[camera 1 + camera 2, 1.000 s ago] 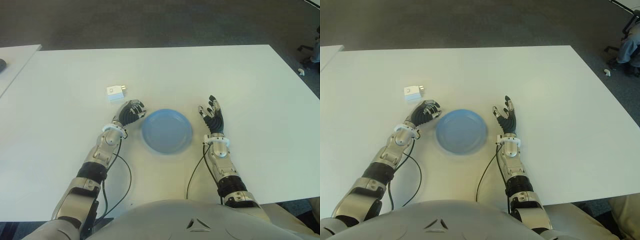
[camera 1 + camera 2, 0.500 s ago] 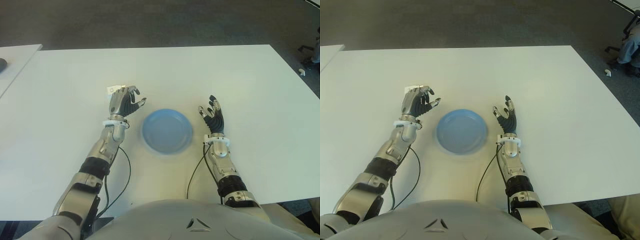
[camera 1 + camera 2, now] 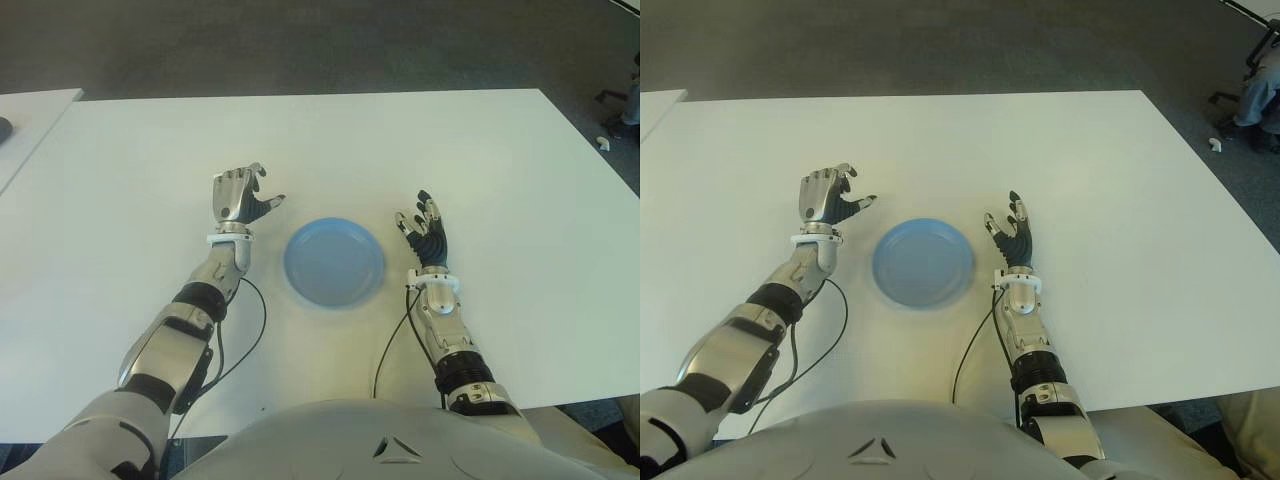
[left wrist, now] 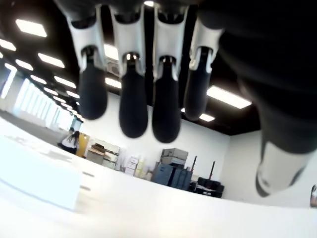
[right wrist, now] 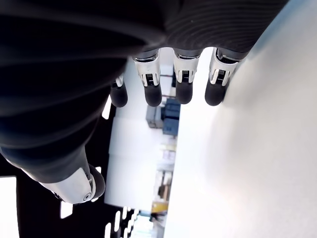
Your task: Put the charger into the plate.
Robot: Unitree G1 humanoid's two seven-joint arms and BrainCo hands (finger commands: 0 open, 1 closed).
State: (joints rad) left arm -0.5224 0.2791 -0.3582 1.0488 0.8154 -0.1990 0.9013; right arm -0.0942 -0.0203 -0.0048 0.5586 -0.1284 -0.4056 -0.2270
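Landmark: round blue plastic plate (image 3: pixel 334 262), lying flat and empty on the white table (image 3: pixel 480 150) directly in front of the torso.

Left hand (image 3: pixel 237 195): raised on the left of the plate and a little farther out, back of the hand toward the head cameras. Fingers (image 4: pixel 133 94) are mostly curled in, thumb off to one side, nothing between them. My reading is a pre-grasp pose, the hand held mostly closed over the target and still to open around it.

Small white block-shaped charger (image 4: pixel 37 171): not visible in either eye view, since the left hand covers the spot. It shows only in the left wrist view, lying on the table below and in front of the fingertips, apart from them. So it sits left of the plate and beyond it, not touched and not lifted.

Right hand (image 3: pixel 427 230): shows just right of the plate, fingers loosely extended and empty, idle. Probably kept clear so the path to the plate stays free.

Status (judgement): reach under way, grasp not yet made, plate waiting.
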